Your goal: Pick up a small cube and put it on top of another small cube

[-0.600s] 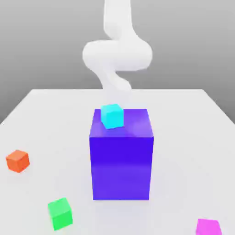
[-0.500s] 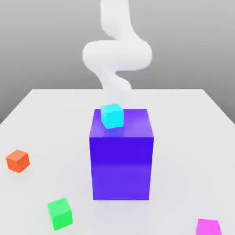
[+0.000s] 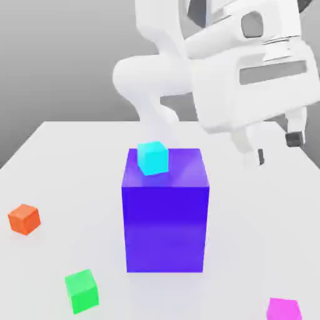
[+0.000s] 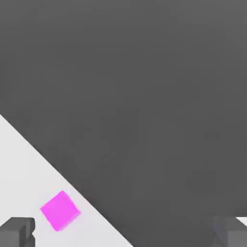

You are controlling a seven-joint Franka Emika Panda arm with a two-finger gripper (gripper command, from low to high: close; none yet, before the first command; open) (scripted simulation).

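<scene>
Sitting at the near edge of the tabletop (image 3: pixel 56 156), toward the exterior view's right, the small magenta cube (image 3: pixel 284 309) lies untouched, well apart from the green cube (image 3: pixel 82 290), the orange cube (image 3: pixel 24 219) and the big blue block (image 3: pixel 165 209) that carries a cyan cube (image 3: pixel 153 157). Farther back and high above, the hand (image 3: pixel 275 147) hangs with its fingers spread wide and nothing between them. I judge this the approach step: the next move calls for lowering over the magenta cube, which the hand view shows near one fingertip (image 4: pixel 17 231).

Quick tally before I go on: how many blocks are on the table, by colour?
Magenta small cube: 1
Green cube: 1
Orange cube: 1
Cyan cube, on the big block: 1
Big blue-violet block: 1
Total: 5
</scene>
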